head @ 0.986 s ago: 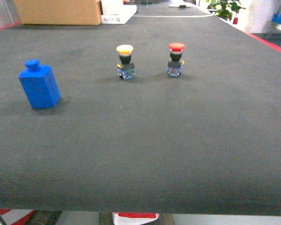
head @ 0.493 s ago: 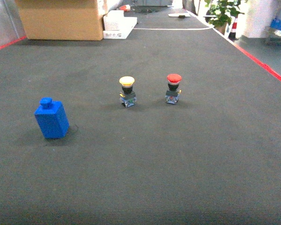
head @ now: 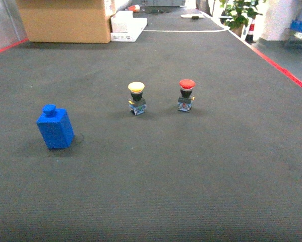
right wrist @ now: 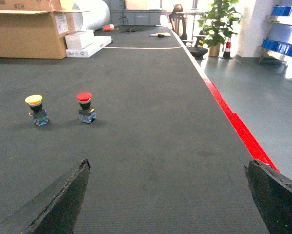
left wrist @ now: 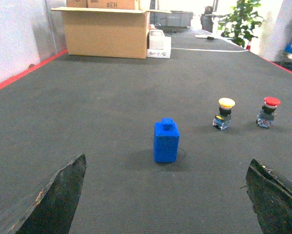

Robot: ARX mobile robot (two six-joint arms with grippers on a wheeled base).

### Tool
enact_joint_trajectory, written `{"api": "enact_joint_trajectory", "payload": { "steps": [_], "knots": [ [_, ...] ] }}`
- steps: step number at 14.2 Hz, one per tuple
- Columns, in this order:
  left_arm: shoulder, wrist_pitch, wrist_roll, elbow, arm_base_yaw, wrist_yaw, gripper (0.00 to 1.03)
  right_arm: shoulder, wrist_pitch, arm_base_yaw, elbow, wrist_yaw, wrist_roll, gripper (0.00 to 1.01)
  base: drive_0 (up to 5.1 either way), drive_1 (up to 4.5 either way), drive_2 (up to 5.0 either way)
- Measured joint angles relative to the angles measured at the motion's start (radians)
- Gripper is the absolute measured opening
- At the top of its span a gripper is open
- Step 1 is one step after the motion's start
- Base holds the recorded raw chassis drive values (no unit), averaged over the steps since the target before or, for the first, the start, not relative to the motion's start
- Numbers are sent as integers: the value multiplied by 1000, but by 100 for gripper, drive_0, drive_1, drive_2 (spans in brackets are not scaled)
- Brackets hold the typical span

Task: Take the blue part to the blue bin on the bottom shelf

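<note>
On the dark mat (head: 191, 166), blue part (left wrist: 166, 141) stands ahead of the wide-spread left end effector (left wrist: 165, 204)

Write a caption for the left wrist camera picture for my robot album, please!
Open left end effector faces a blue part standing on the dark mat, yellow button and red button beyond.

I am looking at a bright blue part (head: 55, 127), a yellow-capped button (head: 136, 98) and a red-capped button (head: 186, 94), all on the dark grey ribbed tabletop (head: 191, 171).

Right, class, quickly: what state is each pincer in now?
Left pincer: open, holding nothing.
Right pincer: open, holding nothing.
</note>
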Motion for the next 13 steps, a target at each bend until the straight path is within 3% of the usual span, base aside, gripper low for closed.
{"api": "enact_joint_trajectory", "payload": {
  "steps": [7, 8, 9, 10, 11, 13],
  "knots": [
    [0, 0, 0, 0, 0, 0, 98, 0, 0, 0, 0, 0, 0, 98, 0, 0, 0],
    [41, -108, -23, 32, -48, -115, 98, 0, -1, 0, 0, 0, 0, 98, 0, 0, 0],
    [183, -143, -52, 72, -132, -284, 98, 0, 0, 0, 0, 0, 0, 98, 0, 0, 0],
    [291, -80, -72, 72, -154, -346, 98, 0, 1, 0, 0, 0, 0, 98, 0, 0, 0],
    [396, 35, -85, 73, -158, -337, 98, 0, 0, 0, 0, 0, 0, 98, 0, 0, 0],
    [749, 340, -95, 130, -132, -256, 98, 0, 0, 0, 0, 0, 0, 98, 0, 0, 0]
  ]
}}
